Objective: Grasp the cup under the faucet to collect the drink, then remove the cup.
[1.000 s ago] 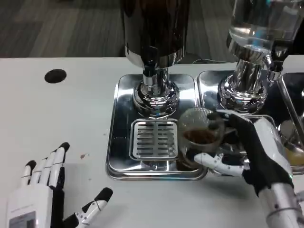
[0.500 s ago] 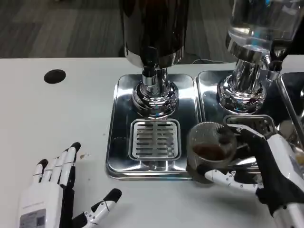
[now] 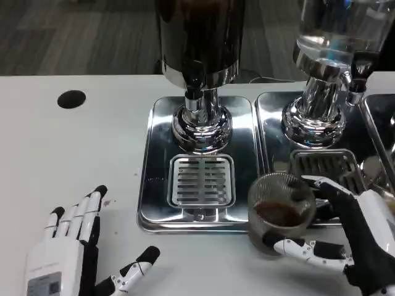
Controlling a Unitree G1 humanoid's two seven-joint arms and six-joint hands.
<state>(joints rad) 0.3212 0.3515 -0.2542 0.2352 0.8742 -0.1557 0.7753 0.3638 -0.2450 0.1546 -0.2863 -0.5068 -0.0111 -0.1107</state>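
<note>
Cup (image 3: 281, 213) got pulled nearer, off the drip tray (image 3: 154, 203), right hand (image 3: 352, 231) fingers clamped round it; left hand (image 3: 68, 256) splayed, so basically removed

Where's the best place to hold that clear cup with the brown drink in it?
Around its side wall, coming from the right, as the right hand does now. The cup stands upright with an open top and drink inside, so a sideways wrap likely keeps it level.

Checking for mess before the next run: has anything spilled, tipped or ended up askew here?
Nothing stands out. The right robot hand holds the cup upright with dark drink inside, at the drip tray's front right corner. No puddle shows; the left robot hand rests open.
</note>
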